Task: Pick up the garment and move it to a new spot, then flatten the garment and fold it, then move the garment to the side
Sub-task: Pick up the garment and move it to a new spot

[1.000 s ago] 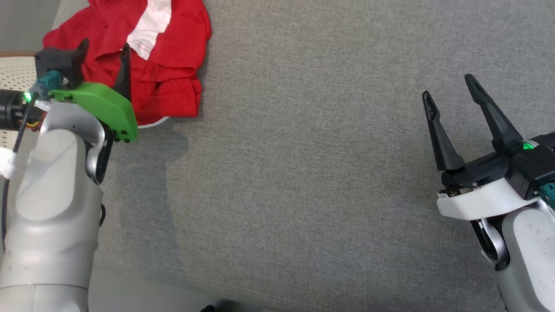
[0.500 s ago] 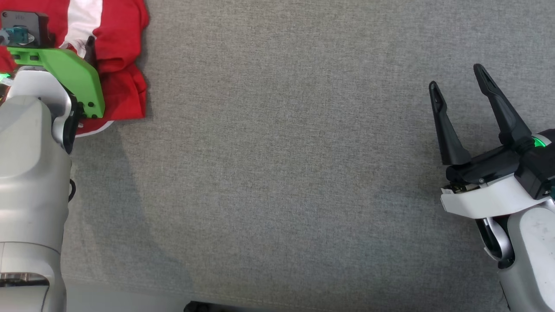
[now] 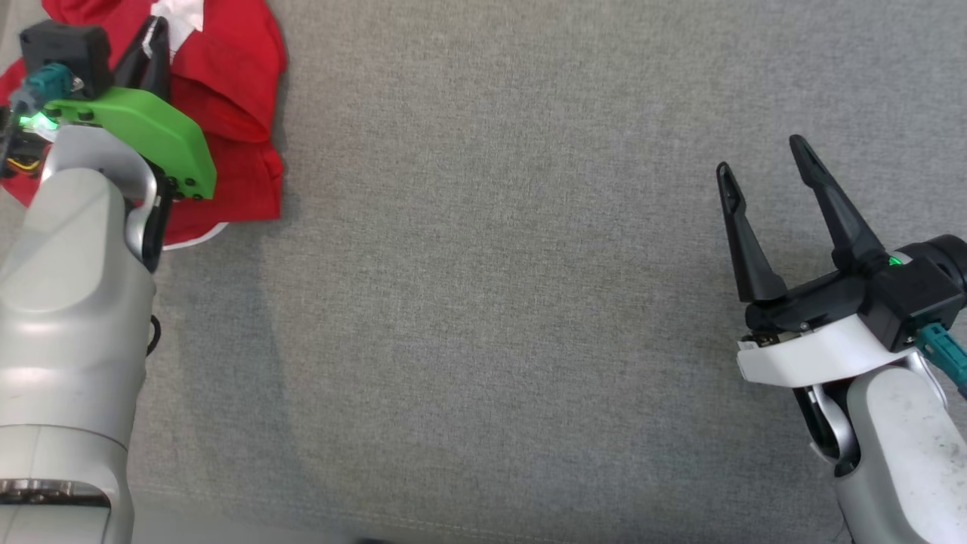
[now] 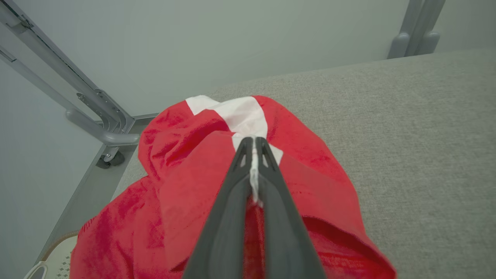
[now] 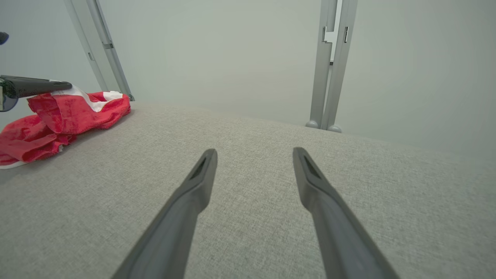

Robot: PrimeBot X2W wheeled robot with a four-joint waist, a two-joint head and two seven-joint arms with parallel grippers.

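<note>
A crumpled red garment (image 3: 234,98) with a white panel lies at the far left corner of the grey fabric surface (image 3: 491,287). My left gripper (image 3: 155,34) is shut on its white part, and the left wrist view shows the cloth (image 4: 193,182) pinched between the closed fingers (image 4: 254,149) and draping down on both sides. In the right wrist view the garment (image 5: 58,116) bunches at the left with the left gripper's fingers (image 5: 37,85) lifting its top. My right gripper (image 3: 759,162) hovers open at the right, well away from the cloth, its fingertips (image 5: 254,153) spread over bare fabric.
Grey metal frame posts (image 5: 331,66) stand behind the surface against a pale wall. More frame rails (image 4: 85,108) run past the left edge, with a perforated white seat (image 4: 54,259) low at the left. The surface's front edge (image 3: 453,521) runs along the bottom.
The head camera has swung between frames, shifting the whole picture. My left gripper has reached further up onto the garment's white part and now holds it raised. The right gripper stays open.
</note>
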